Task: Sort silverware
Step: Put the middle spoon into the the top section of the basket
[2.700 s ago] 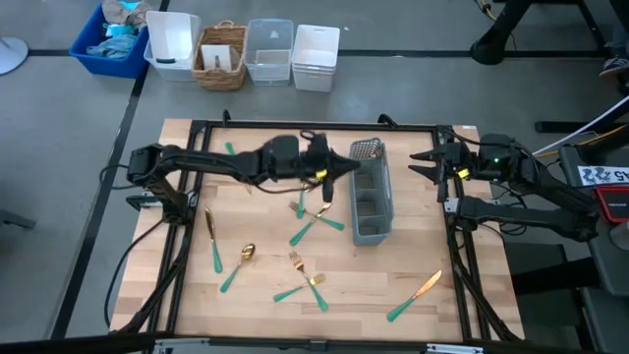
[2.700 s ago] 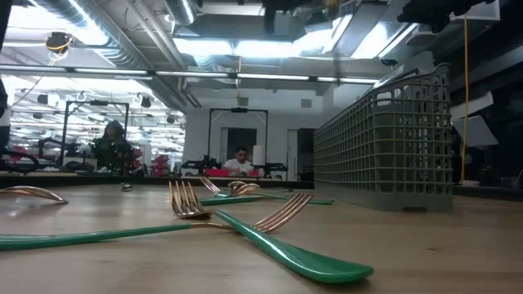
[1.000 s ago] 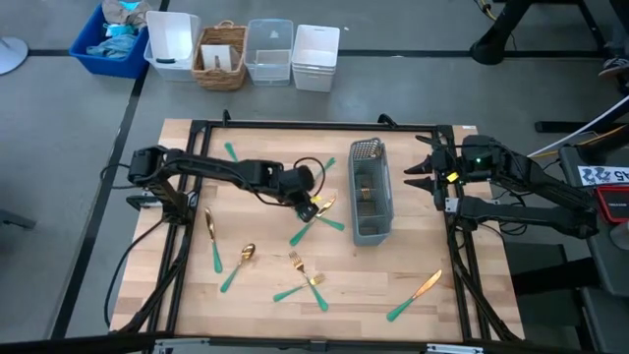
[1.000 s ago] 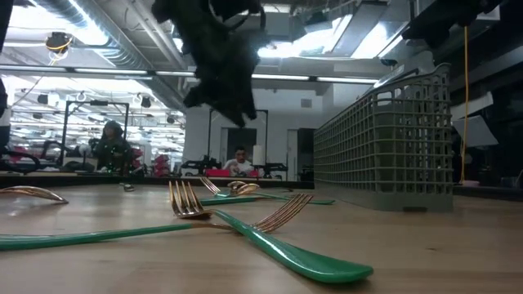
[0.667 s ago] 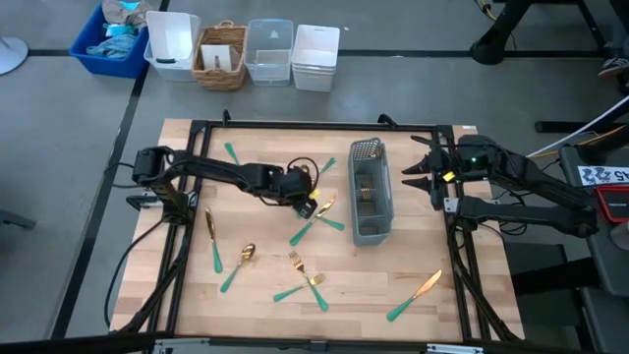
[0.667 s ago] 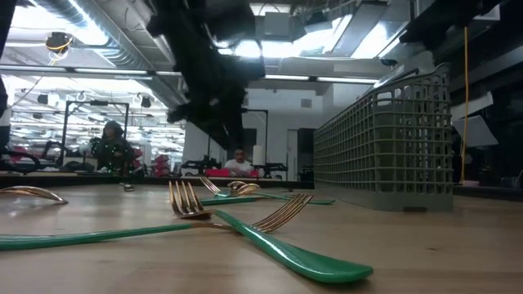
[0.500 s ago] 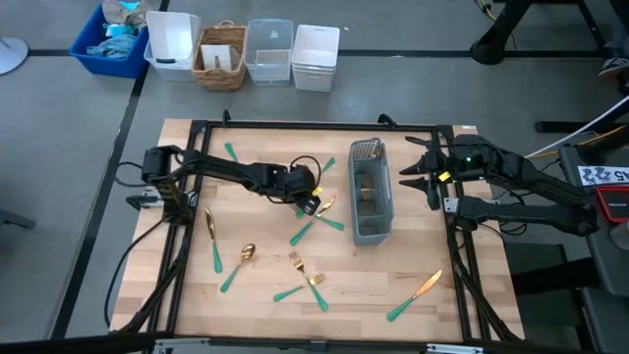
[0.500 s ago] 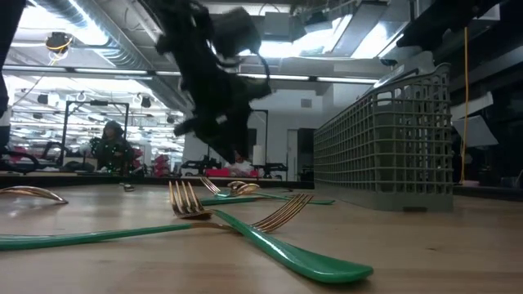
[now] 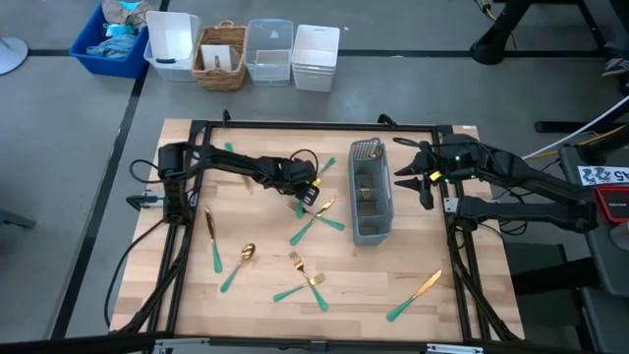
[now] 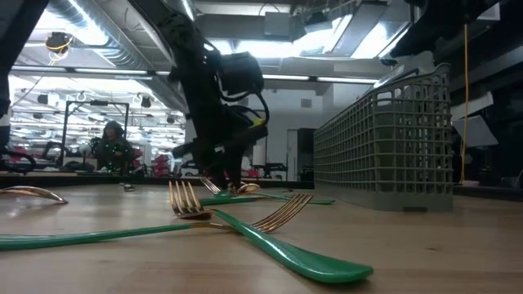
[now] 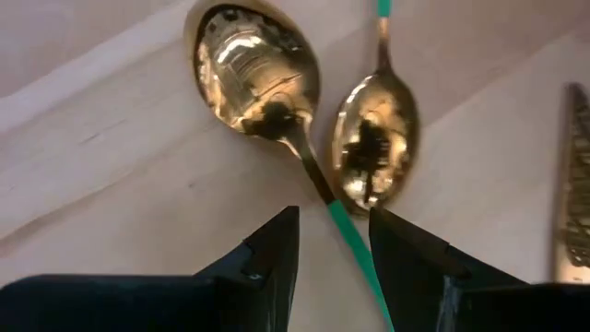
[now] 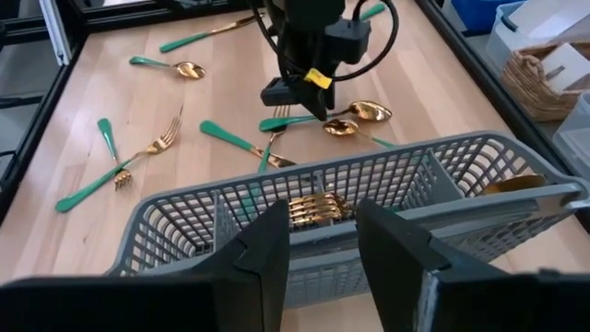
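Note:
Silverware with gold heads and teal handles lies scattered on the wooden table (image 9: 256, 305). Two spoons (image 11: 258, 74) (image 11: 373, 148) lie side by side left of the grey mesh caddy (image 9: 371, 202). My left gripper (image 11: 334, 244) is open and low over them, pointing down. Its fingers stand on either side of one spoon's teal handle (image 11: 355, 249), just behind the bowl, without plainly touching it. My right gripper (image 9: 411, 179) hovers open at the caddy's right side. Gold forks (image 12: 318, 207) lie inside the caddy.
More forks lie crossed near the table's middle (image 9: 316, 224) and near the front (image 9: 307, 280). A spoon (image 9: 243, 258) and a knife (image 9: 209, 228) lie at the left, another knife (image 9: 418, 293) at the front right. Bins and a basket (image 9: 221, 54) stand beyond the far edge.
My left gripper has come down from well above the table to just over the two spoons and has turned about, opening partway. My right gripper has shifted a little toward the caddy. The silverware on the table has stayed where it was.

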### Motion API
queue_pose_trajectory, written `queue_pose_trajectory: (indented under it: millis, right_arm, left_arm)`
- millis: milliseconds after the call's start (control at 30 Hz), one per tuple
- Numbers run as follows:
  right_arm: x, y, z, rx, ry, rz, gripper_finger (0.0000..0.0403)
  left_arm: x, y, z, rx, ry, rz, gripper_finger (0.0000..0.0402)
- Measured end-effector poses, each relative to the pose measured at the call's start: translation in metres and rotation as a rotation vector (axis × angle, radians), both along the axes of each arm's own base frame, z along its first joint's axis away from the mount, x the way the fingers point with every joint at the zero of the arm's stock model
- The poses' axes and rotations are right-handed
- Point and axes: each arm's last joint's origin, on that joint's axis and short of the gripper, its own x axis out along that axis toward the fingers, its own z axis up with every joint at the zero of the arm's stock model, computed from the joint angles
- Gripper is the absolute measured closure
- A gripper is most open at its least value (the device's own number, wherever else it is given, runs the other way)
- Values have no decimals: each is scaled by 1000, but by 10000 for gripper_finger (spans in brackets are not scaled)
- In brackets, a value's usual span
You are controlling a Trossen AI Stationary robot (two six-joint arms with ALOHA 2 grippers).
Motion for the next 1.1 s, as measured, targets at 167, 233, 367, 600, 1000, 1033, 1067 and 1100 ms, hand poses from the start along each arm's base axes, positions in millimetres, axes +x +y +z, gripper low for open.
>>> queue_pose_trajectory:
  millis: [167,233,367,600,1000,1033,1067,1100]
  right_arm:
    - [0,0,1,-3,-6,0,274]
    - [0,0,1,-3,-6,0,274]
    - [0,0,1,-3,-7,0,274]
    - [0,0,1,-3,-7,0,274]
    - [0,0,1,-3,-7,-1,274]
    - [0,0,1,-3,-7,0,274]
    - [0,0,1,-3,-7,0,274]
    - [0,0,1,-3,-6,-1,274]
  left_arm:
    - [3,-2,-10,6,26,-22,277]
    - [3,-3,-11,12,36,-30,279]
    - [3,-4,-11,22,52,-67,310]
    - [3,-4,-11,13,48,-71,391]
    - [10,-4,-3,-39,2,-72,395]
    - [11,-5,-2,-47,-7,-77,394]
    - [12,-5,0,-56,-18,-83,394]
    - [12,-5,2,-64,-25,-87,394]
